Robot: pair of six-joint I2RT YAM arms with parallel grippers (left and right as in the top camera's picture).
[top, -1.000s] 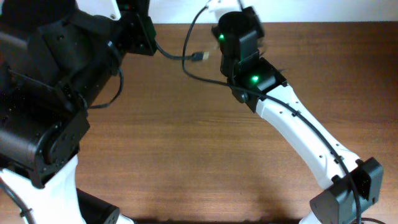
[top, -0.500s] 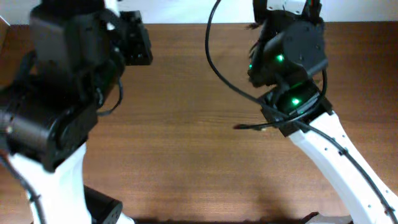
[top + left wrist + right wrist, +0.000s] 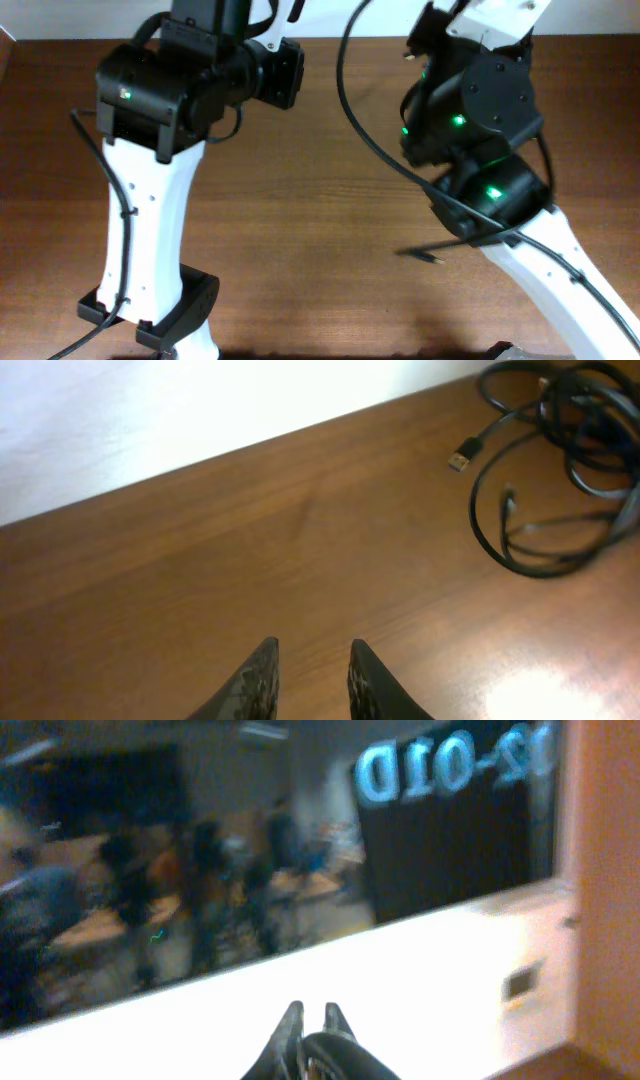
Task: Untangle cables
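Note:
In the left wrist view a loose bundle of thin black cables [image 3: 575, 455] hangs above the wooden table at the upper right, with a USB plug [image 3: 460, 460] sticking out to its left. My left gripper [image 3: 310, 665] is open and empty, well short of the bundle. My right gripper [image 3: 311, 1020] is raised, pointing up off the table, and shut on a black cable [image 3: 335, 1055]. In the overhead view that cable's plug end [image 3: 432, 258] dangles by the right arm. The bundle is hidden in the overhead view.
The wooden table [image 3: 300, 230] fills the overhead view, with a white wall along its far edge [image 3: 200, 420]. The left arm's white column and base [image 3: 150, 260] stand at front left. The right arm's black body with green lights [image 3: 475, 120] looms at right.
The right arm has risen and swung toward the front right, lifting the cable; its loose plug end has travelled from the back toward the front. The left arm has swung right and downward.

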